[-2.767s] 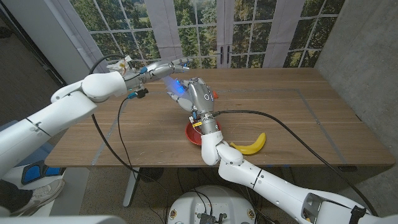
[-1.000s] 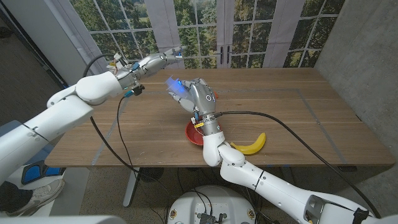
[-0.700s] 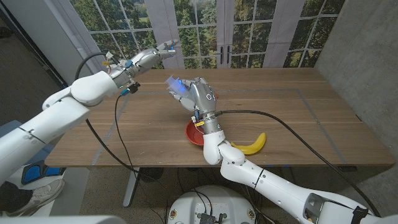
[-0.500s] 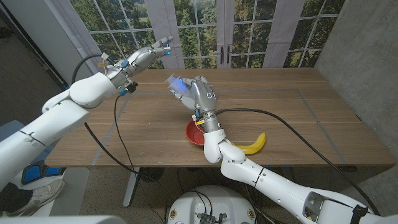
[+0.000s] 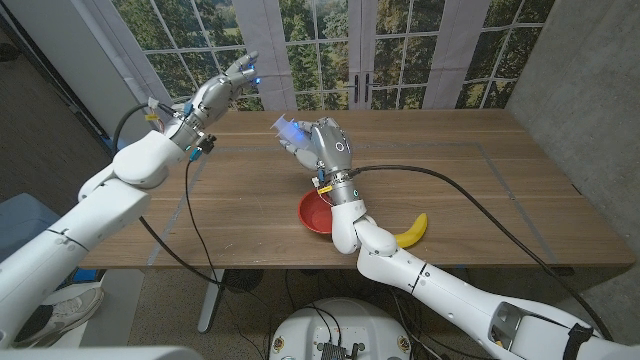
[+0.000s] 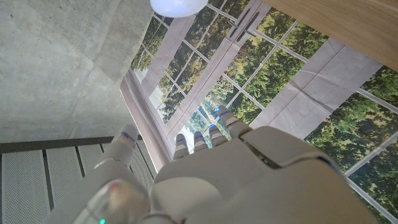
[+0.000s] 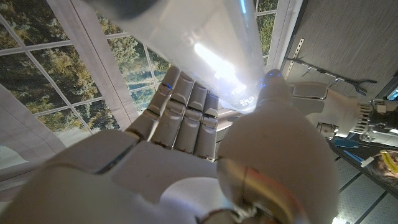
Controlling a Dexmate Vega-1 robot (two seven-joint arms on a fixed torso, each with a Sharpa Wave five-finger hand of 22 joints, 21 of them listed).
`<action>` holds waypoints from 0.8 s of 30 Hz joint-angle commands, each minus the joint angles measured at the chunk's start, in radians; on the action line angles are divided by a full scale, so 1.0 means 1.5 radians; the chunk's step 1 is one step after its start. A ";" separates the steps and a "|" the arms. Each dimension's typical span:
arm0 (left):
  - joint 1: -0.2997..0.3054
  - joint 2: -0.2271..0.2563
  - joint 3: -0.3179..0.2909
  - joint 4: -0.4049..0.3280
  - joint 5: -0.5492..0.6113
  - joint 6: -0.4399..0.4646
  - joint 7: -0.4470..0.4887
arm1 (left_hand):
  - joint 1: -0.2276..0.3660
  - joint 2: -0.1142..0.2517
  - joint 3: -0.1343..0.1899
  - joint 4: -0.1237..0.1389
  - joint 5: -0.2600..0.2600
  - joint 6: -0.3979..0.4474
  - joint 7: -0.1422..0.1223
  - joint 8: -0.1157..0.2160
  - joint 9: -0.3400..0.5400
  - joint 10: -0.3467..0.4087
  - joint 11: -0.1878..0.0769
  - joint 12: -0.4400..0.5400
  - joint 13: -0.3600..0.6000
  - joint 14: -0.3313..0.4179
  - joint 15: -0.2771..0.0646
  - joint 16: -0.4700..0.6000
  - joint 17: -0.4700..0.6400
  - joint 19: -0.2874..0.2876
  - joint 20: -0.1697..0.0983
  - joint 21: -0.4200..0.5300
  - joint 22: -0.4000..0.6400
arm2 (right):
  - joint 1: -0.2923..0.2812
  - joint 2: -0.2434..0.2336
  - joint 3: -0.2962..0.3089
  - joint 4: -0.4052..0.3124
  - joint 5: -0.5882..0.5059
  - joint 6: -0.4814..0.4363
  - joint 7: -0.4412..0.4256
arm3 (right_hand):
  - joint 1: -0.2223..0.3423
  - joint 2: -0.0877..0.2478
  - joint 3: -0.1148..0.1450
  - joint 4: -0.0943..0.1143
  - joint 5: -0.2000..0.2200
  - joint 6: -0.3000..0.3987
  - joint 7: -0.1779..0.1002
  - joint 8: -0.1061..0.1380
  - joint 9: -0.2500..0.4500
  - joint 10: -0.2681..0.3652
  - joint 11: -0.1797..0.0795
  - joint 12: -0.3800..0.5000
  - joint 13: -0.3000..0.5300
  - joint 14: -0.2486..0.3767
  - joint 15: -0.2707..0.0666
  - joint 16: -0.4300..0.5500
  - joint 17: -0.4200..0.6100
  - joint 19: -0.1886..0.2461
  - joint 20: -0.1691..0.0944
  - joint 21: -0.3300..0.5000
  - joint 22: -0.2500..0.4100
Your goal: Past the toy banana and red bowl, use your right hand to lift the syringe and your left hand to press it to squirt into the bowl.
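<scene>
Syringe up, helper hand far away

The right hand [image 5: 326, 147] grips the syringe [image 5: 290, 131] and holds it up in the air, past the red bowl [image 5: 315, 212]. From the head view the syringe sits a bit behind the bowl, not right over it. In the right wrist view the fingers [image 7: 186, 118] curl round the clear tube [image 7: 205, 50], so it cannot slip.

The left hand [image 5: 222, 85] is up near the windows, well apart from the syringe. Its fingers [image 6: 205, 134] are stretched out and it holds nothing.

The bowl sits on the wooden table [image 5: 480, 180], close to the front edge, ready to catch the squirt. The toy banana [image 5: 412, 232] lies just beside the bowl and is not in the way.

I think the pressing step is not being done now, because the left hand is too far off to push the syringe.
</scene>
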 commanded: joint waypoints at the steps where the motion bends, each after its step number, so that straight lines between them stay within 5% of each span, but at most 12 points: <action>1: 0.022 -0.058 -0.011 0.040 -0.047 -0.060 0.015 | 0.008 0.028 0.002 -0.006 0.003 0.005 -0.003 0.003 0.002 0.002 -0.001 0.004 0.002 0.003 -0.017 0.005 0.001 0.006 0.000 0.003 0.003 | 0.013 -0.002 0.011 -0.005 0.002 -0.044 0.030 | 0.090 0.092 0.004 0.005 0.004 0.119 -0.119 0.003 0.003 0.106 -0.103 -0.004 0.004 0.015 -0.068 -0.005 0.003 -0.002 -0.105 0.006 0.001; 24: 0.018 -0.091 -0.008 0.079 -0.116 -0.069 -0.003 | 0.019 0.029 0.008 -0.021 0.001 0.019 -0.003 0.002 0.002 0.012 0.002 0.004 0.002 0.011 -0.023 0.002 0.000 0.020 -0.007 0.003 0.004 | 0.042 -0.010 0.015 0.020 0.001 -0.116 0.043 | 0.092 0.091 0.003 0.006 0.003 0.119 -0.119 0.001 0.004 0.104 -0.103 -0.010 0.006 0.015 -0.068 -0.008 0.006 -0.005 -0.104 0.008 0.000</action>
